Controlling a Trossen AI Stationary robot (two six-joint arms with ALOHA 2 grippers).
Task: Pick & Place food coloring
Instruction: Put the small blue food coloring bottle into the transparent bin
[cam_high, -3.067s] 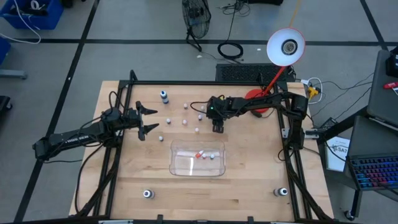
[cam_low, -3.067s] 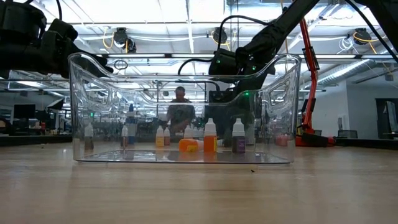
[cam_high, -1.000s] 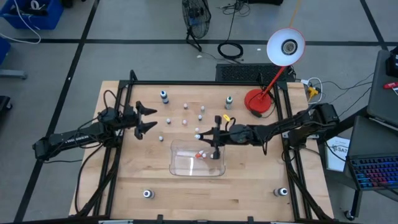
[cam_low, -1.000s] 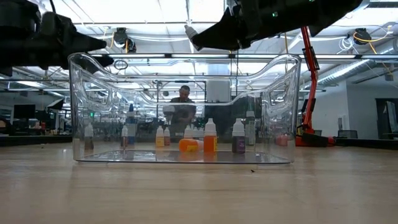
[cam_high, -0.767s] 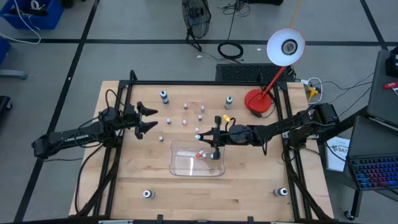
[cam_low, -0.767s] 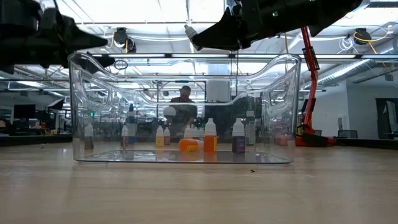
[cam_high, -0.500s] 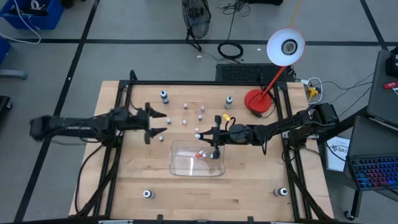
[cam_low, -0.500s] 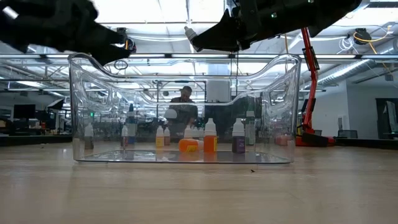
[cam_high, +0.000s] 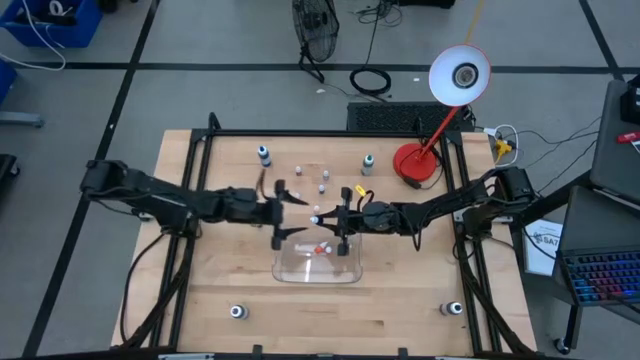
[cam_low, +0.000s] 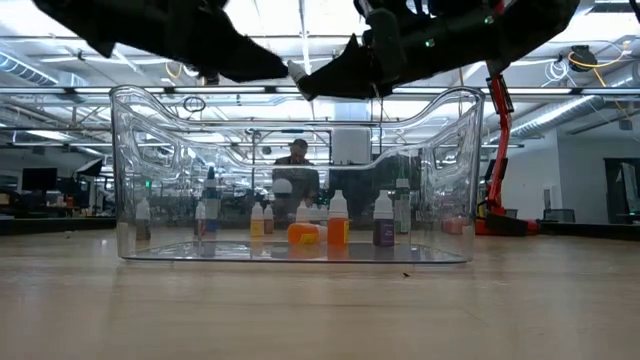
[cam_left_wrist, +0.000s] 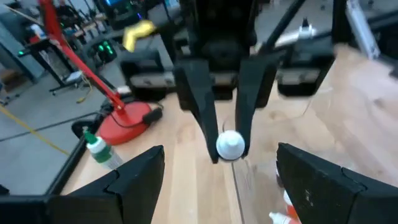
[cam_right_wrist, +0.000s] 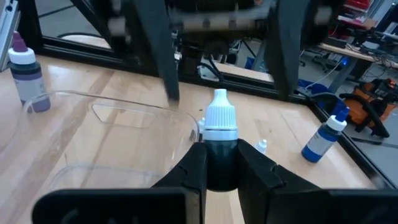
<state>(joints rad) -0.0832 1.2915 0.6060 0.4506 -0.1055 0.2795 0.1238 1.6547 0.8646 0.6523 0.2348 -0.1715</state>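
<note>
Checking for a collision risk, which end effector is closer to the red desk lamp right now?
Right. The right end effector sits mid-table, holding a dark bottle; the left end effector is just beyond it, farther from the lamp.

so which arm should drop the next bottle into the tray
Right. The right gripper already holds a white-capped bottle at the clear tray's far rim. The left gripper, jaws open and empty, faces it there.

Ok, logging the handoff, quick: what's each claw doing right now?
Left claw: open, empty, facing the right one.
Right claw: closed on a dark, white-capped food coloring bottle above the clear tray.
</note>
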